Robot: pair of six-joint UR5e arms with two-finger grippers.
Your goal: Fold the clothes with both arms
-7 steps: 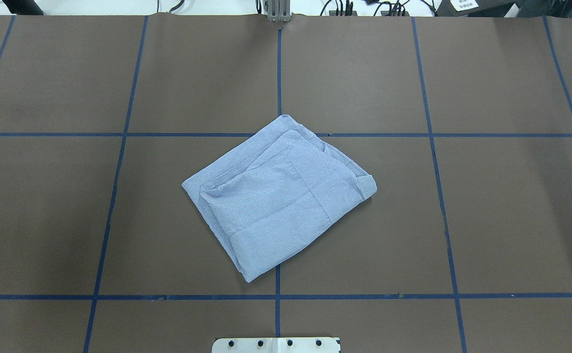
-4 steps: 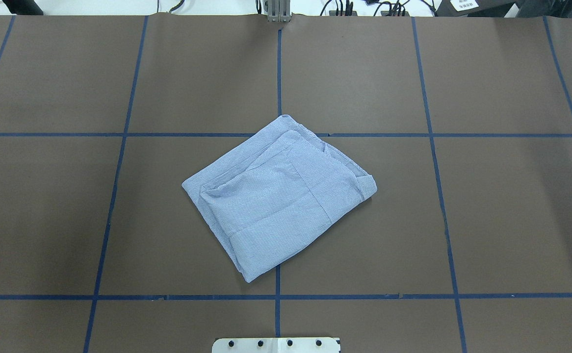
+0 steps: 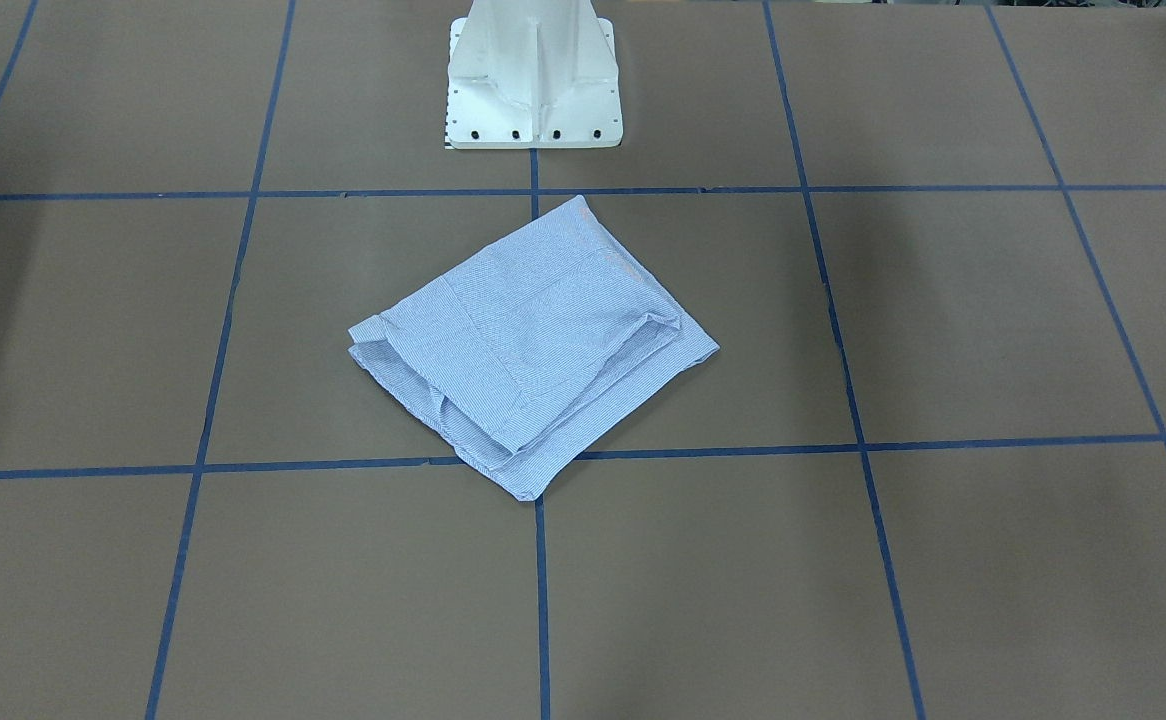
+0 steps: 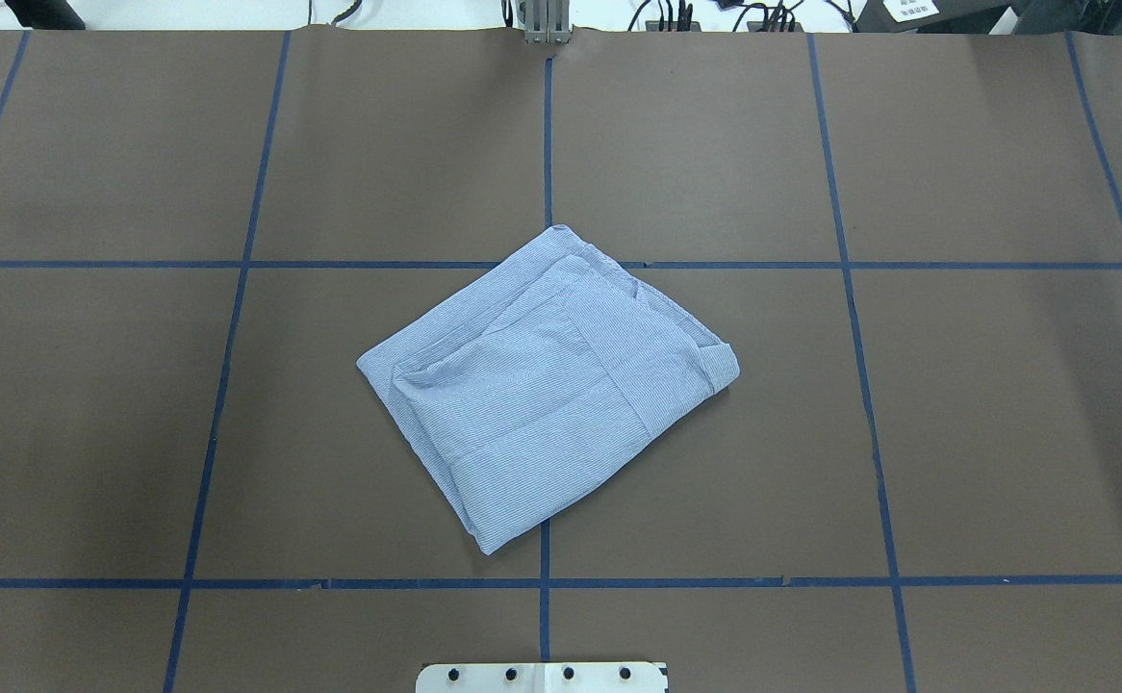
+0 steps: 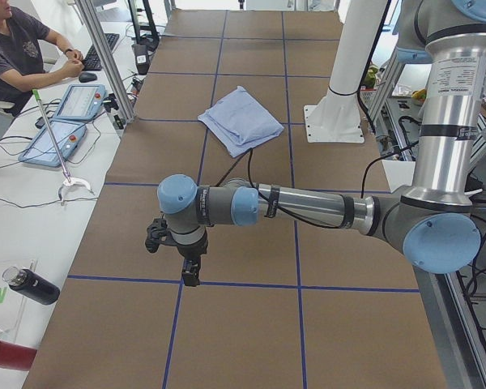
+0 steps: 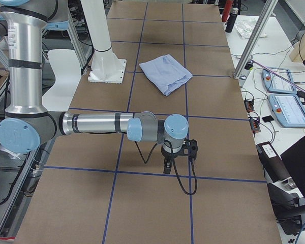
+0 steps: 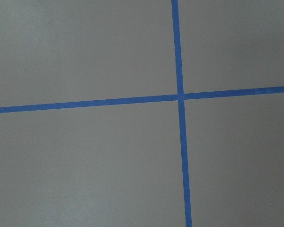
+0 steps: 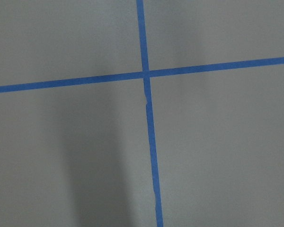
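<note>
Shirt [image 4: 547, 390], folded into a compact rectangle, lying near the middle of the brown table [image 4: 956, 144].
The finely striped light blue bundle rests flat and turned at an angle, its corner farthest from the white pedestal base [image 3: 533, 80] covering a crossing of the blue tape lines [image 4: 548, 144]; layered edges show along two sides. The left arm [image 5: 308, 207] stretches low over the table towards its own end, well apart from the shirt, with the left gripper [image 5: 190, 278] pointing down above a tape crossing. The right arm [image 6: 91, 123] mirrors this at the opposite end, with the right gripper [image 6: 167, 169] likewise above a crossing. Both grippers appear only in the side views, so whether their jaws are open or closed cannot be told. A person [image 5: 16, 49] sits at a side desk.
</note>
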